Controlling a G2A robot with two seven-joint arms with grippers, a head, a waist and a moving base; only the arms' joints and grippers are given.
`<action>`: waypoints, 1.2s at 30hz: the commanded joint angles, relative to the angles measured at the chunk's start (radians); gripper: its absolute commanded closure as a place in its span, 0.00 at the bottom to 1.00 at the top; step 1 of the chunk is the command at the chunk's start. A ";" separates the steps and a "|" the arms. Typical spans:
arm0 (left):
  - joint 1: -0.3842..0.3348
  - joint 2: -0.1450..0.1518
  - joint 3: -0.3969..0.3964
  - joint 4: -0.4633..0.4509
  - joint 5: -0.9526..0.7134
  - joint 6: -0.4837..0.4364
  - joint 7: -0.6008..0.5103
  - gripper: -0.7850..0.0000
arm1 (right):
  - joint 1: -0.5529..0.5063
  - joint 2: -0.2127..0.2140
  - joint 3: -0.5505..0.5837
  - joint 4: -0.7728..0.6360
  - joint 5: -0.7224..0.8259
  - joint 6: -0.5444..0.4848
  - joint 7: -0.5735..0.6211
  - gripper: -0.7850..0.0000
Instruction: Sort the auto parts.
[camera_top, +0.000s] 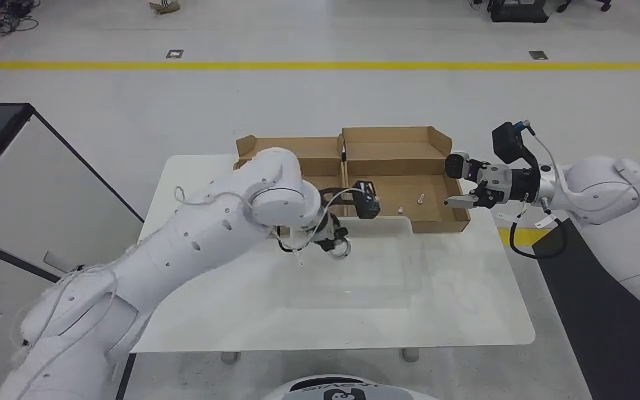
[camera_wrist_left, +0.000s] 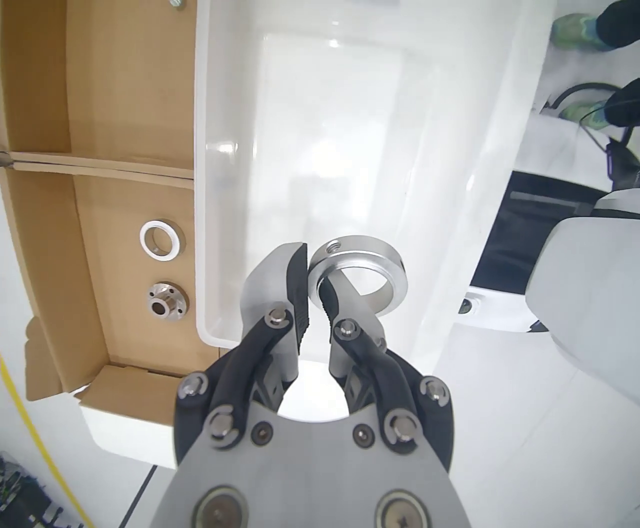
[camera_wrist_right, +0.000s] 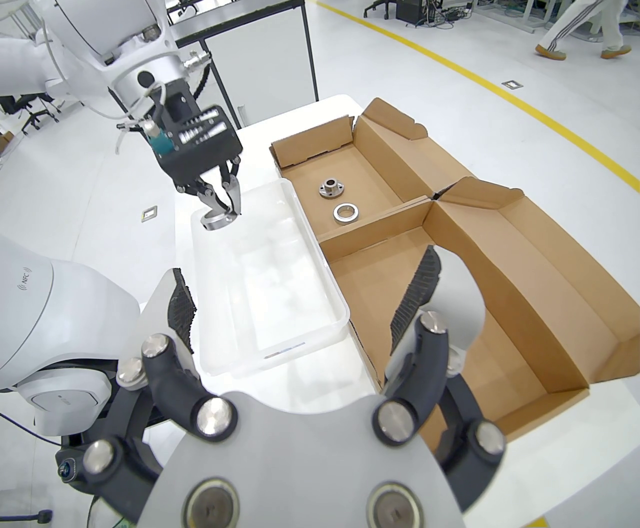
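**Desk:** What do we have at the centre?

**Floor:** A silver shaft collar (camera_wrist_left: 357, 272) with a threaded hole in its wall, pinched by the left gripper (camera_wrist_left: 312, 280). One finger goes through the bore and the other presses on the outside. We see it held over the clear plastic tray (camera_wrist_right: 320, 245), at the end farther from the right gripper (camera_wrist_right: 302, 270).

**Desk:** And around it?

**Floor:** From above, the tray sits on the white table (camera_top: 450, 300), just at six o'clock of a two-part cardboard box (camera_wrist_right: 500, 280). In the part nearer the collar lie a flanged hub (camera_wrist_right: 331, 189) and a plain ring (camera_wrist_right: 345, 211), close together but not touching. The right gripper hangs at the box's three o'clock end, fingers spread wide.

**Desk:** Any writing?

**Floor:** A thin strip label (camera_wrist_right: 285, 350) on the tray's end wall nearest the right gripper; we cannot read it.
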 joint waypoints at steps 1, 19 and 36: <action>0.044 0.041 -0.067 -0.039 -0.035 -0.032 0.032 1.00 | 0.000 0.000 0.000 0.000 0.000 0.000 0.000 0.00; 0.211 0.187 -0.264 -0.128 -0.203 -0.202 0.216 1.00 | 0.000 0.000 0.000 0.000 0.000 0.000 0.000 0.00; 0.457 0.267 -0.456 -0.081 -0.724 -0.561 0.562 1.00 | 0.000 0.000 0.000 0.000 0.000 0.000 0.000 0.00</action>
